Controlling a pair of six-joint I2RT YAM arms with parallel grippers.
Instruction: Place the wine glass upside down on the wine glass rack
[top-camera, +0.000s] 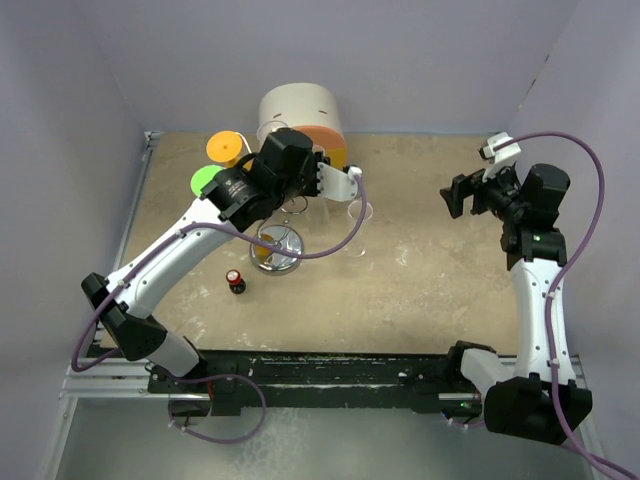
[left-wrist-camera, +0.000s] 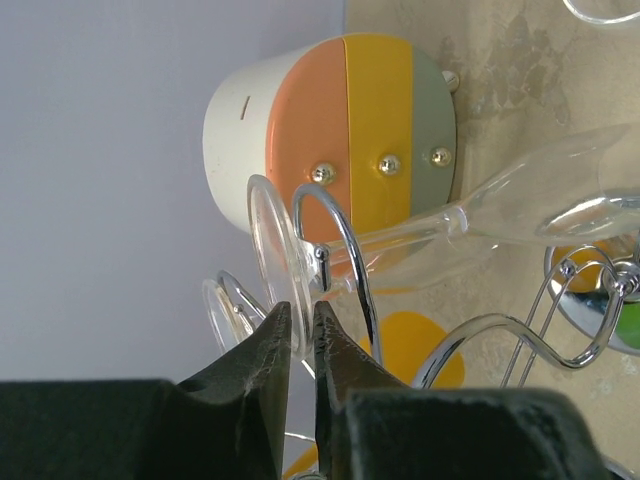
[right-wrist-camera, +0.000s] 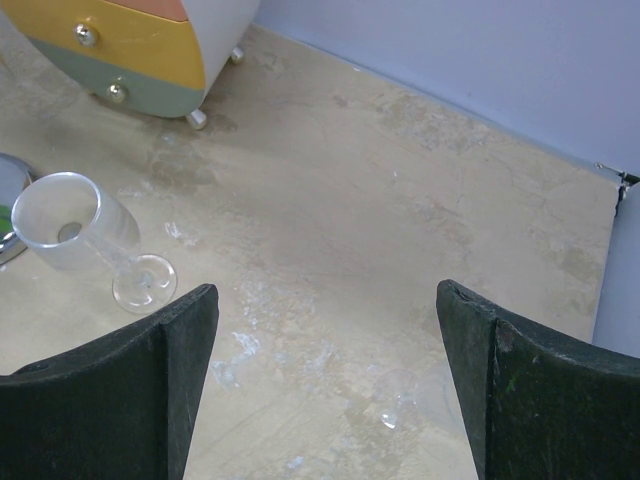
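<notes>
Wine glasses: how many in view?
2 sure: a wine glass on the rack, foot at the left gripper; a second glass on the table beside it. A faint shape further right may be a third.

The clear wine glass (left-wrist-camera: 470, 215) hangs upside down, slightly tilted. Its stem is threaded through a curled arm of the silver wine glass rack (top-camera: 278, 246). Its round foot's rim sits between the left gripper's (left-wrist-camera: 300, 318) fingertips, and its bowl points away from them.
</notes>
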